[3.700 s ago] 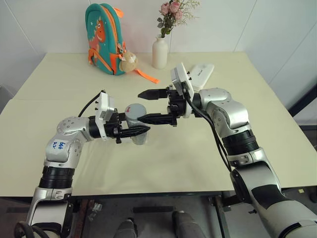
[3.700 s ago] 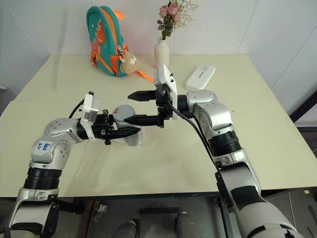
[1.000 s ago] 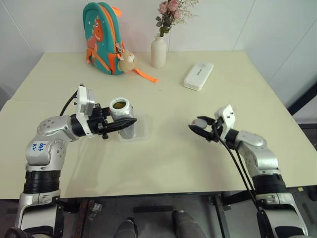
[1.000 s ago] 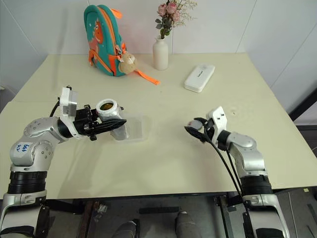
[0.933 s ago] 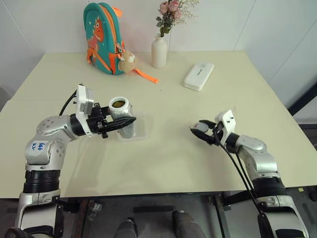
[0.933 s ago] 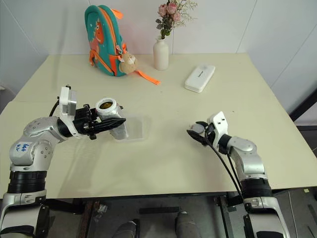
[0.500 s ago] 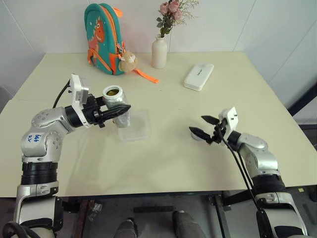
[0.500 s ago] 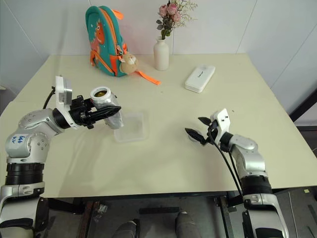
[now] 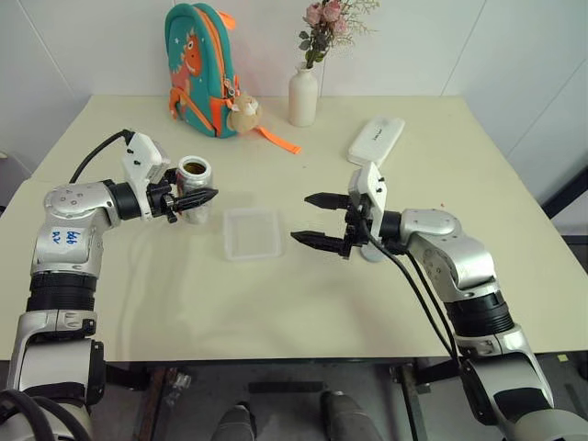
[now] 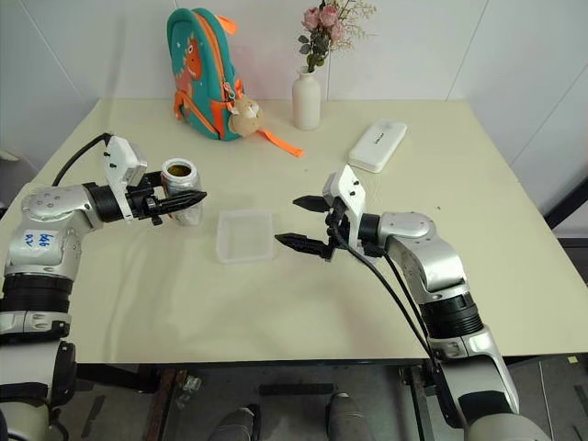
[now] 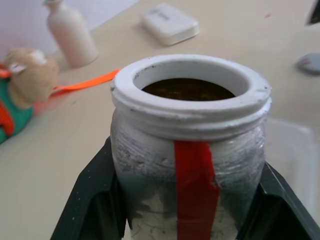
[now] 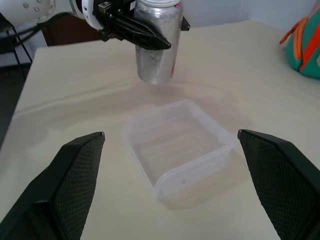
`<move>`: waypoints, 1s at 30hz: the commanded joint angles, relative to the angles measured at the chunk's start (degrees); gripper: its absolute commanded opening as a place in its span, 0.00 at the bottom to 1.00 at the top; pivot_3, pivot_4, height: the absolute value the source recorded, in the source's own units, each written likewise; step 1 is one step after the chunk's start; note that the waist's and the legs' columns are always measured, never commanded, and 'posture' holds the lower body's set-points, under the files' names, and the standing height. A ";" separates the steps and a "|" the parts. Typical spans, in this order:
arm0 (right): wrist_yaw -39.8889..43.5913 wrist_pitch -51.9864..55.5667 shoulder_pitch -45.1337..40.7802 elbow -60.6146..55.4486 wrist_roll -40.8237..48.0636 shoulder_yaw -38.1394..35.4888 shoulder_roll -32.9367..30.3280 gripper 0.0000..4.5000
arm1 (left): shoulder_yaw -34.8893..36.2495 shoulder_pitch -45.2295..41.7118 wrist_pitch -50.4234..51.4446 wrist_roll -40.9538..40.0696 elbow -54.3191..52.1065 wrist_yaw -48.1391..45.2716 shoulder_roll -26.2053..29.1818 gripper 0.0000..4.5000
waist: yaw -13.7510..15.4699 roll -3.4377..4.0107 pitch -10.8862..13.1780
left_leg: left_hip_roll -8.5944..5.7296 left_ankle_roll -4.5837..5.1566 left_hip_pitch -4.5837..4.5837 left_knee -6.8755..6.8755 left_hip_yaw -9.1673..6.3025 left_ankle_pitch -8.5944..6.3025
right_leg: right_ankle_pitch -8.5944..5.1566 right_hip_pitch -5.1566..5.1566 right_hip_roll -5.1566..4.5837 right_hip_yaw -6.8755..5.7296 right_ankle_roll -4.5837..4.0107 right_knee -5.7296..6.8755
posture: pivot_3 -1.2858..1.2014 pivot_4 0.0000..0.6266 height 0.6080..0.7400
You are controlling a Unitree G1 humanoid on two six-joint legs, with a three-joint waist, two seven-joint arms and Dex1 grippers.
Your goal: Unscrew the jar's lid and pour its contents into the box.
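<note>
Jar [image 9: 193, 188] uncapped, upright, clamped in left fingers [image 9: 200, 196] beside box [image 9: 253, 231] (empty); right fingers [image 9: 313, 220] spread wide.

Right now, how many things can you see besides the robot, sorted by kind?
backpack: 1
vase: 1
white case: 1
jar: 1
box: 1
lid: 1
Total: 6
</note>
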 commanded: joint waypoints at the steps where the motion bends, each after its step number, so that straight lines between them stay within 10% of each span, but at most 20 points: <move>1: -0.16 -1.46 0.46 -1.92 -1.44 0.16 -0.60 1.00 | 0.07 -1.27 -2.75 3.38 0.29 3.96 0.85 0.46 | -0.10 0.00 0.00 | 0.00 0.00 0.00 0.00 0.00 0.00 | 0.00 0.00 0.00 0.00 0.00 0.00 | 0.52 0.24 1.00; 12: -2.44 0.10 3.71 -3.46 -1.04 -0.92 0.29 1.00 | -6.97 -0.62 -15.63 17.74 -1.21 15.51 -0.38 0.46 | -0.12 0.00 0.00 | 0.00 0.00 0.01 0.03 0.00 0.00 | 0.00 -0.01 0.00 0.01 0.00 0.08 | 0.52 0.24 1.00; 19: -3.74 0.11 4.66 -3.49 -0.38 -1.68 1.44 1.00 | -19.49 -1.46 -33.09 52.19 -3.31 46.15 5.16 0.46 | -0.12 0.00 0.00 | 0.00 0.00 0.01 0.02 0.01 0.00 | 0.01 -0.01 0.00 0.04 0.01 0.05 | 0.52 0.24 1.00; 24: -4.55 -0.09 4.57 -2.80 0.37 -2.12 3.02 1.00 | -31.43 -2.86 -26.19 84.48 -7.78 72.69 8.43 0.46 | 0.13 0.00 0.00 | -0.02 0.00 0.00 0.04 0.02 0.00 | 0.02 -0.02 0.00 0.04 0.03 0.08 | 0.52 0.24 1.00; 30: -6.34 -0.20 4.51 -2.25 1.37 -3.26 5.56 1.00 | -36.56 -8.01 -22.84 93.66 -3.23 79.12 5.74 0.46 | 0.92 0.00 0.00 | -0.05 0.02 -0.02 0.05 0.03 0.01 | 0.02 -0.05 -0.02 0.03 0.05 0.13 | 0.52 0.24 1.00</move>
